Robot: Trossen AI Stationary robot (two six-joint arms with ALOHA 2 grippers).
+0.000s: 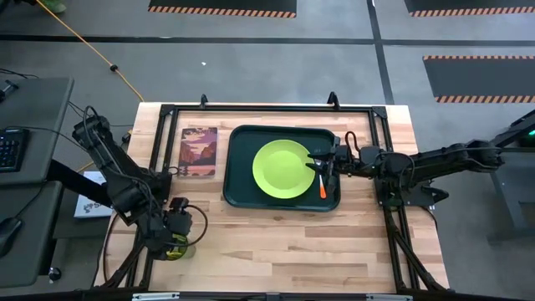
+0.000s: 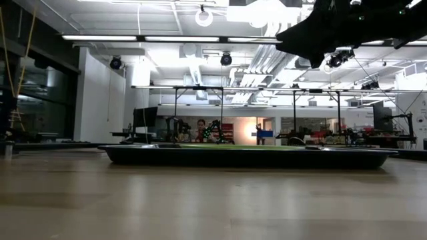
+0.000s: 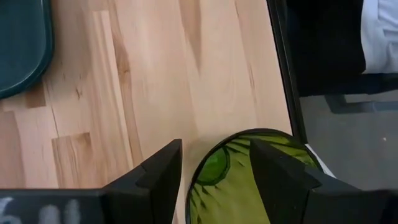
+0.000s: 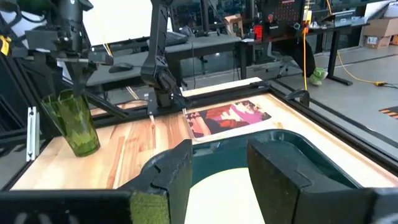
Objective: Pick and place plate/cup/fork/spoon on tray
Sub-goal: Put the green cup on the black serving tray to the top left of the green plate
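The dark-green tray [image 1: 238, 191] lies mid-table with the lime-green plate [image 1: 281, 169] on it. The fork [image 1: 323, 186], orange handle, lies on the tray just right of the plate. My right gripper [image 1: 328, 163] is open over the tray's right part, above the plate's edge [image 4: 221, 149]. The green cup [image 4: 76, 124] stands upright on the table near the near left corner. My left gripper [image 1: 177, 238] is open at the cup, coming down from above. In the left wrist view [image 3: 214, 152] one finger stands inside the cup [image 3: 224, 186] and one outside. The spoon does not show. My left gripper straddles the cup's wall at the rim [image 3: 198, 177], one finger [image 3: 277, 174] inside the cup and the other [image 3: 158, 177] outside, pointing down. The gap between them is moderate. I cannot tell whether either finger touches the wall. The cup stands on the table.
A picture card [image 1: 199, 151] lies left of the tray. A black metal frame [image 1: 267, 108] runs along the table's edges. Bare wood lies between the tray and the table's near edge. The low view shows the tray [image 2: 247, 157] side-on.
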